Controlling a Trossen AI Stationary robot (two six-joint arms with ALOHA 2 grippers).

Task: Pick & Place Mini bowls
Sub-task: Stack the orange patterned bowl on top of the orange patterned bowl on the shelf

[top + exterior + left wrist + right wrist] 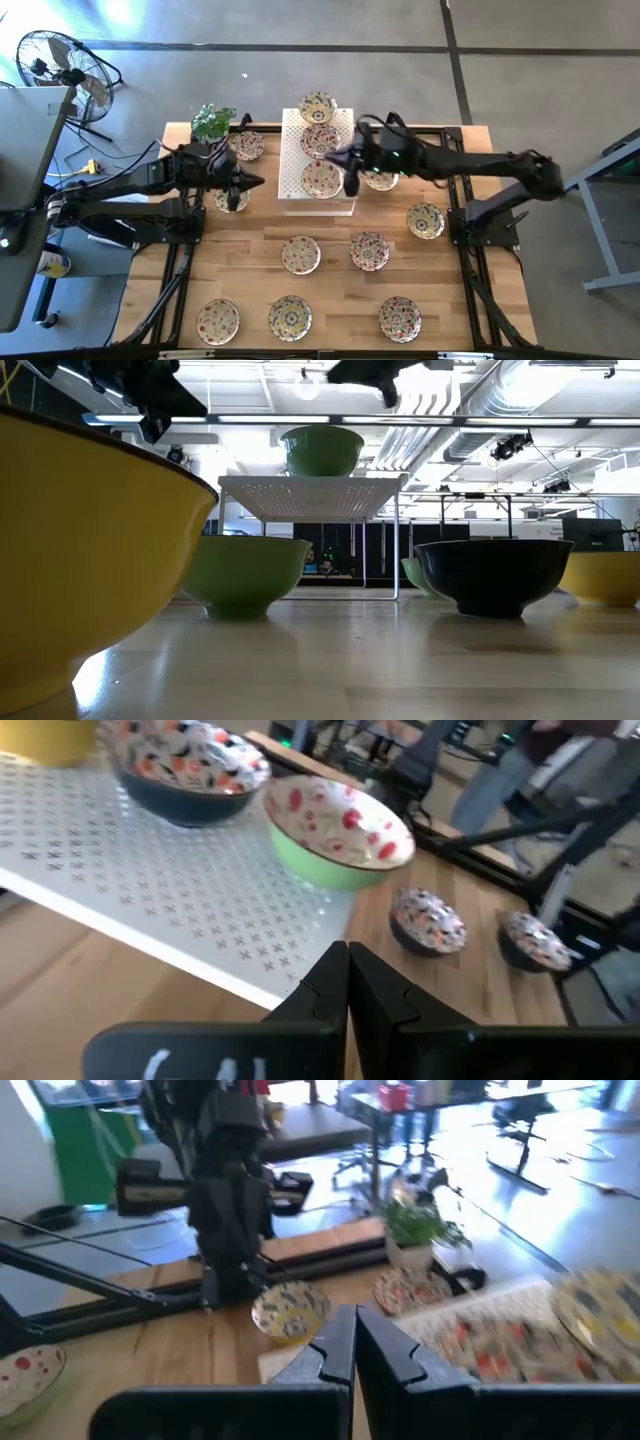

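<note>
On the wooden table (330, 290): round, speckled floral mini bowls (300, 254), three atop a white perforated block (292, 150).
Left gripper (256, 181) and right gripper (333, 159) hover empty-jawed, closed, flanking it; potted plant (212, 122) behind.

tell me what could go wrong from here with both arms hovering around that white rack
1. The left gripper and right gripper flank the white perforated rack at close quarters; both reaching in could make the arms collide.
2. Three mini bowls crowd the rack top, so a shut gripper descending might knock one off.
3. The potted plant near the left arm could be clipped.
</note>
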